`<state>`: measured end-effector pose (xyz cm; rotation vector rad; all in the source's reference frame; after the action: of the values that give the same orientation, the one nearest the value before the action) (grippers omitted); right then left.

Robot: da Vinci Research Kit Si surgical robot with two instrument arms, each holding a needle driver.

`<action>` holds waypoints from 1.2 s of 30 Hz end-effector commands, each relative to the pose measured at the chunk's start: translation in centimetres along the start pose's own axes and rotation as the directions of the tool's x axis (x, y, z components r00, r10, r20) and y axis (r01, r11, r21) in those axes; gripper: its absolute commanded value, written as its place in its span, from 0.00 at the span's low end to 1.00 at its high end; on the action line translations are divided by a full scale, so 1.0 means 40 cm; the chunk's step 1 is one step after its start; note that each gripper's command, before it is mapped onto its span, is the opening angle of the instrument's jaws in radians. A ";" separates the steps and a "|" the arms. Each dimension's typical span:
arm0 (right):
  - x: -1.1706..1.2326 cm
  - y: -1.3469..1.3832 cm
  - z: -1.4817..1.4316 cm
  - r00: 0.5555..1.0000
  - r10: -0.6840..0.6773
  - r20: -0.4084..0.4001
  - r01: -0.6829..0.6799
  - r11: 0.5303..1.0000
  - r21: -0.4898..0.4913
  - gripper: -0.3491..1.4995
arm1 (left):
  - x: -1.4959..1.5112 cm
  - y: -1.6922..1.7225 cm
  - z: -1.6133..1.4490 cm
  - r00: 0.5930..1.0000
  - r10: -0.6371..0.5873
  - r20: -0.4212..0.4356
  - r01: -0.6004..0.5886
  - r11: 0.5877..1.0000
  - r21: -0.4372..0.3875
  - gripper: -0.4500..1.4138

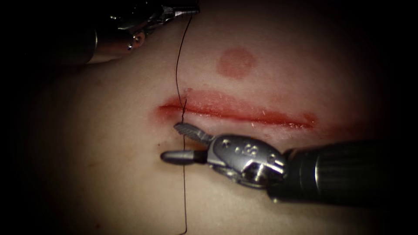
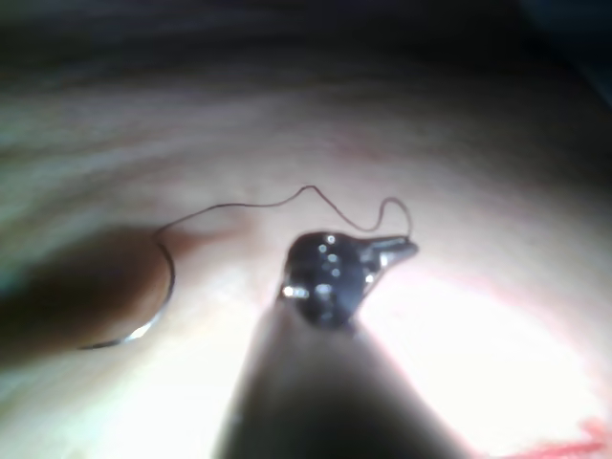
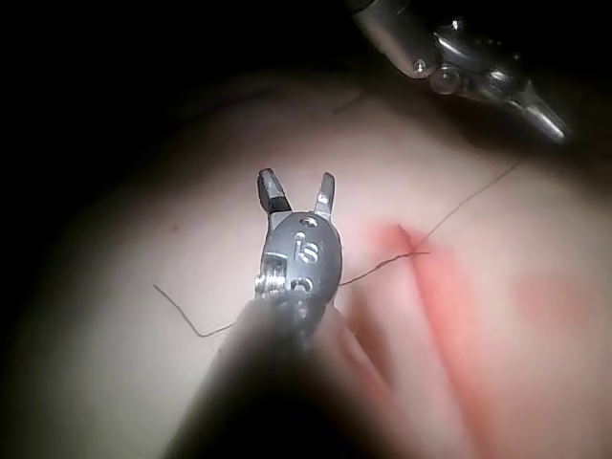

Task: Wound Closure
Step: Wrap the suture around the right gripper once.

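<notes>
My right end effector stands wide open, holding nothing; the thread runs beneath it. Just beyond lies the cut in the tissue. Farther off, my left end effector is clamped on the thread. The needle lies free on the tissue.

From the cut on the tissue, the left tool lies at eleven o'clock, the right tool at five. The thread runs between them through the cut's left end. The needle seems to rest on tissue.
</notes>
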<state>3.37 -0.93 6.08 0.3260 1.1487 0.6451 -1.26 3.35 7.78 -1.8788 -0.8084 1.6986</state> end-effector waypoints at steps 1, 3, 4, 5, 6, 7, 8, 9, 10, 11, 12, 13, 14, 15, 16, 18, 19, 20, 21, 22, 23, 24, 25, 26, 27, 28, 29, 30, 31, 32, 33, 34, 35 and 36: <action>-0.0019 0.0043 0.0036 1.000 -0.002 -0.001 0.002 1.000 0.003 0.67 | -0.0009 -0.0012 0.0010 1.000 0.001 0.000 -0.001 1.000 0.000 0.05; -0.0026 0.0077 0.0054 1.000 0.000 -0.001 0.000 1.000 0.003 0.70 | -0.0009 -0.0007 0.0010 1.000 0.001 0.000 -0.001 1.000 -0.001 0.05; -0.0035 0.0118 0.0072 1.000 0.007 -0.001 -0.007 1.000 0.004 0.72 | -0.0010 0.0000 0.0009 1.000 0.002 -0.003 -0.002 1.000 -0.004 0.05; -0.0035 0.0118 0.0072 1.000 0.007 -0.001 -0.007 1.000 0.004 0.72 | -0.0010 0.0000 0.0009 1.000 0.002 -0.003 -0.002 1.000 -0.004 0.05; -0.0047 0.0160 0.0086 1.000 0.013 0.000 -0.013 1.000 0.005 0.71 | -0.0012 0.0008 0.0007 1.000 0.003 -0.008 -0.003 1.000 -0.005 0.05; -0.0052 0.0176 0.0089 1.000 0.012 0.003 -0.012 1.000 0.006 0.70 | -0.0013 0.0013 0.0005 1.000 0.009 -0.008 -0.009 1.000 -0.006 0.05; -0.0057 0.0192 0.0092 1.000 0.012 0.003 -0.012 1.000 0.008 0.66 | -0.0013 0.0018 0.0004 1.000 0.009 -0.010 -0.010 1.000 -0.006 0.05; -0.0064 0.0212 0.0095 1.000 0.011 0.003 -0.011 1.000 0.009 0.61 | -0.0012 0.0024 0.0002 1.000 0.010 -0.013 -0.010 1.000 -0.007 0.05; -0.0068 0.0227 0.0097 1.000 0.011 0.003 -0.011 1.000 0.010 0.58 | -0.0012 0.0029 0.0001 1.000 0.010 -0.013 -0.010 1.000 -0.008 0.05; -0.0076 0.0256 0.0105 1.000 0.017 0.003 -0.017 1.000 0.011 0.54 | -0.0011 0.0039 0.0000 1.000 0.015 -0.015 -0.015 1.000 -0.008 0.05; -0.0079 0.0264 0.0109 1.000 0.016 0.006 -0.016 1.000 0.011 0.54 | -0.0010 0.0044 0.0000 1.000 0.015 -0.018 -0.015 1.000 -0.008 0.05; -0.0080 0.0271 0.0114 1.000 0.016 0.009 -0.016 1.000 0.011 0.54 | -0.0009 0.0051 -0.0001 1.000 0.021 -0.018 -0.021 1.000 -0.009 0.05; -0.0080 0.0275 0.0119 1.000 0.017 0.009 -0.017 1.000 0.011 0.54 | -0.0007 0.0056 -0.0001 1.000 0.020 -0.018 -0.020 1.000 -0.009 0.05; -0.0077 0.0279 0.0132 1.000 0.017 0.007 -0.018 1.000 0.016 0.53 | -0.0001 0.0066 0.0000 0.999 0.030 -0.018 -0.030 1.000 -0.010 0.05; -0.0076 0.0277 0.0135 1.000 0.017 0.006 -0.017 1.000 0.020 0.51 | 0.0002 0.0070 0.0000 0.999 0.029 -0.018 -0.029 1.000 -0.010 0.05; -0.0074 0.0273 0.0139 1.000 0.015 0.005 -0.016 0.999 0.031 0.48 | 0.0005 0.0072 0.0000 0.999 0.034 -0.019 -0.034 0.999 -0.010 0.05; -0.0069 0.0267 0.0142 1.000 0.013 0.006 -0.013 0.999 0.044 0.45 | 0.0013 0.0075 0.0001 0.999 0.037 -0.019 -0.037 0.999 -0.010 0.05; -0.0069 0.0267 0.0142 1.000 0.013 0.006 -0.013 0.999 0.044 0.45 | 0.0013 0.0075 0.0001 0.999 0.037 -0.019 -0.037 0.999 -0.010 0.05; -0.0067 0.0264 0.0142 1.000 0.012 0.002 -0.013 0.999 0.048 0.44 | 0.0016 0.0074 0.0001 0.999 0.041 -0.020 -0.041 0.999 -0.010 0.05; -0.0065 0.0261 0.0142 1.000 0.013 -0.001 -0.013 0.999 0.049 0.43 | 0.0020 0.0074 0.0001 0.999 0.046 -0.021 -0.046 0.999 -0.013 0.05; -0.0064 0.0259 0.0141 1.000 0.013 -0.004 -0.013 0.999 0.049 0.43 | 0.0022 0.0073 0.0001 0.999 0.045 -0.021 -0.046 0.999 -0.013 0.05; -0.0063 0.0259 0.0139 1.000 0.013 -0.004 -0.013 0.999 0.050 0.43 | 0.0023 0.0072 0.0000 0.998 0.050 -0.021 -0.051 0.999 -0.013 0.05; -0.0062 0.0255 0.0134 1.000 0.012 -0.003 -0.012 0.999 0.049 0.43 | 0.0023 0.0072 -0.0002 0.998 0.050 -0.021 -0.051 0.999 -0.014 0.05; -0.0062 0.0255 0.0134 1.000 0.012 -0.003 -0.012 0.999 0.049 0.43 | 0.0023 0.0072 -0.0002 0.998 0.050 -0.021 -0.051 0.999 -0.014 0.05; -0.0062 0.0251 0.0134 1.000 0.012 -0.004 -0.012 0.999 0.050 0.42 | 0.0022 0.0075 -0.0002 0.998 0.051 -0.021 -0.051 0.999 -0.014 0.05; -0.0062 0.0251 0.0134 1.000 0.012 -0.004 -0.012 0.999 0.050 0.42 | 0.0022 0.0075 -0.0002 0.998 0.051 -0.021 -0.051 0.999 -0.014 0.05; -0.0062 0.0251 0.0136 1.000 0.012 -0.004 -0.012 0.999 0.050 0.40 | 0.0022 0.0077 -0.0001 0.998 0.051 -0.021 -0.051 0.999 -0.014 0.05; -0.0062 0.0254 0.0143 1.000 0.012 -0.003 -0.012 0.999 0.045 0.38 | 0.0023 0.0081 0.0000 0.998 0.051 -0.021 -0.051 0.999 -0.014 0.05; -0.0062 0.0260 0.0150 1.000 0.013 -0.004 -0.013 0.999 0.043 0.36 | 0.0023 0.0087 0.0002 0.998 0.051 -0.021 -0.051 0.999 -0.014 0.05; -0.0071 0.0281 0.0173 1.000 0.012 -0.005 -0.012 0.999 0.038 0.35 | 0.0025 0.0100 0.0006 0.998 0.051 -0.021 -0.051 0.999 -0.014 0.05; -0.0078 0.0294 0.0185 1.000 0.011 -0.005 -0.011 0.999 0.036 0.35 | 0.0026 0.0107 0.0009 0.998 0.051 -0.024 -0.051 0.999 -0.013 0.05; -0.0086 0.0307 0.0197 1.000 0.009 -0.006 -0.009 0.999 0.034 0.35 | 0.0026 0.0115 0.0011 0.998 0.051 -0.024 -0.051 0.999 -0.013 0.05; -0.0110 0.0335 0.0225 1.000 0.015 -0.008 -0.014 0.999 0.037 0.36 | 0.0028 0.0134 0.0017 0.998 0.057 -0.030 -0.058 0.998 -0.011 0.05; -0.0110 0.0335 0.0225 1.000 0.015 -0.008 -0.014 0.999 0.037 0.36 | 0.0028 0.0134 0.0017 0.998 0.057 -0.030 -0.058 0.998 -0.011 0.05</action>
<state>3.63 -0.07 7.44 0.3686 1.1693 0.6435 -1.22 3.02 7.23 -1.9483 -0.7598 1.6986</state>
